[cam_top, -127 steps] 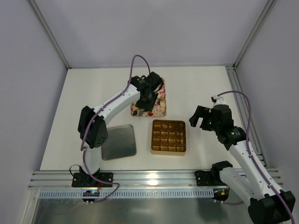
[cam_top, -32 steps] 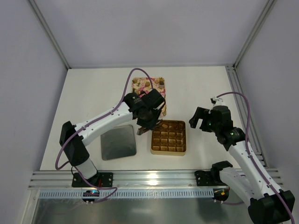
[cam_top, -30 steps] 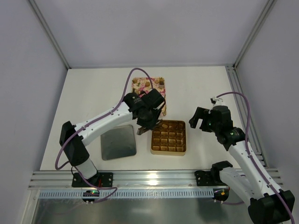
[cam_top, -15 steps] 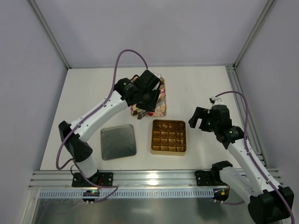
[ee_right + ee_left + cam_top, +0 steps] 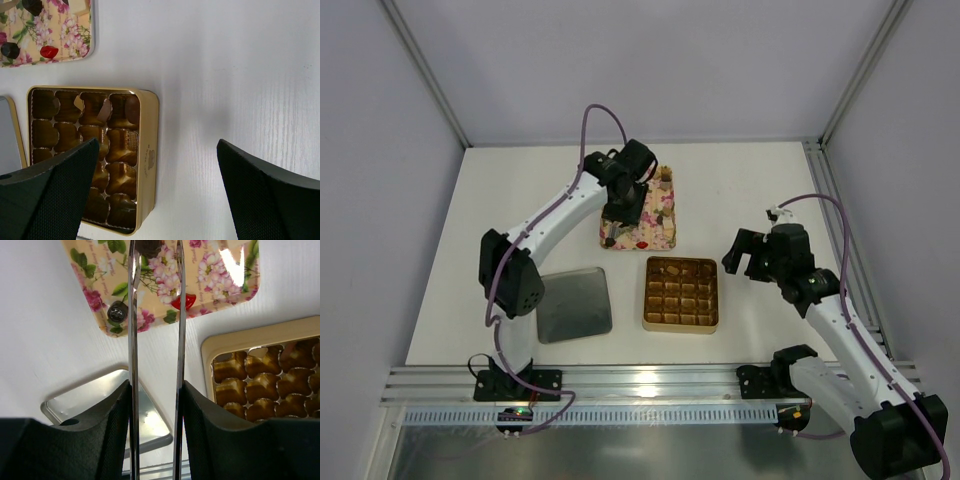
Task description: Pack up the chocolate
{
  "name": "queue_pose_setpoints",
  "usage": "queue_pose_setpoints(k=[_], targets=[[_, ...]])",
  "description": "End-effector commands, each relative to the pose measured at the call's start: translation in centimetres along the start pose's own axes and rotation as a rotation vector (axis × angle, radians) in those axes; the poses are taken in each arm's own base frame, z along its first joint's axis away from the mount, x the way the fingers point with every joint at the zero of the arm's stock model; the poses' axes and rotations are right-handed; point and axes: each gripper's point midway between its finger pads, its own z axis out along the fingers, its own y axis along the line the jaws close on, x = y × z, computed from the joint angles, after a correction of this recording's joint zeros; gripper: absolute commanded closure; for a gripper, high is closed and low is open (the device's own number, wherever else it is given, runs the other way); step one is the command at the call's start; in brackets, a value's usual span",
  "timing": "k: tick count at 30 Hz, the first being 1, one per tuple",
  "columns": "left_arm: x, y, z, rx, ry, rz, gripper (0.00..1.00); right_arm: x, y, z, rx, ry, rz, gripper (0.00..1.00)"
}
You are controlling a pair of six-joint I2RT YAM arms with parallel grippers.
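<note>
Left wrist view: floral tray (image 5: 220,285) at 12 o'clock, gold box (image 5: 260,333) at 4, steel lid (image 5: 95,405) at 7. The left gripper (image 5: 156,250), parted, is at a dark chocolate (image 5: 147,246) on the tray; whether it touches the piece is unclear. The right gripper (image 5: 157,145) gapes wide, empty, at the box's 2 o'clock.

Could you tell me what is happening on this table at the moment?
The left gripper is over the floral tray, open at a dark chocolate; I cannot tell whether it touches it. Another dark piece and a red piece also lie on the tray. The gold box beside it holds what look like at least three pieces in the row nearest the tray; most cells look empty. The right gripper hovers open to the box's right, holding nothing.
</note>
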Motion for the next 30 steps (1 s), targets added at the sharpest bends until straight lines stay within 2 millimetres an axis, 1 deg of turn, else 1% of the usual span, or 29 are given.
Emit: queue_pose_setpoints(k=[1,7,11,21,25,30], targets=[[-1.9,0.7,0.3,-0.007,-0.049,0.010,0.57,-2.4,1.3,-0.3,-0.038,-0.066,-0.010,0.00],[-1.7,1.0,2.3,-0.015,-0.017,0.009,0.57,-2.3,1.1,-0.2,-0.032,-0.064,-0.014,0.00],[-1.5,1.2,3.1,-0.023,-0.002,0.012,0.57,-2.3,1.0,-0.2,-0.028,-0.061,-0.015,0.00],[-0.6,1.7,4.3,-0.033,0.030,0.019,0.58,-2.1,1.1,0.0,-0.034,-0.053,-0.013,0.00],[-0.2,1.6,4.5,-0.026,0.043,0.020,0.63,-2.2,1.2,0.0,-0.035,-0.054,-0.014,0.00],[0.1,1.6,4.9,-0.027,0.059,0.028,0.64,-2.1,1.1,-0.1,-0.032,-0.053,-0.014,0.00]])
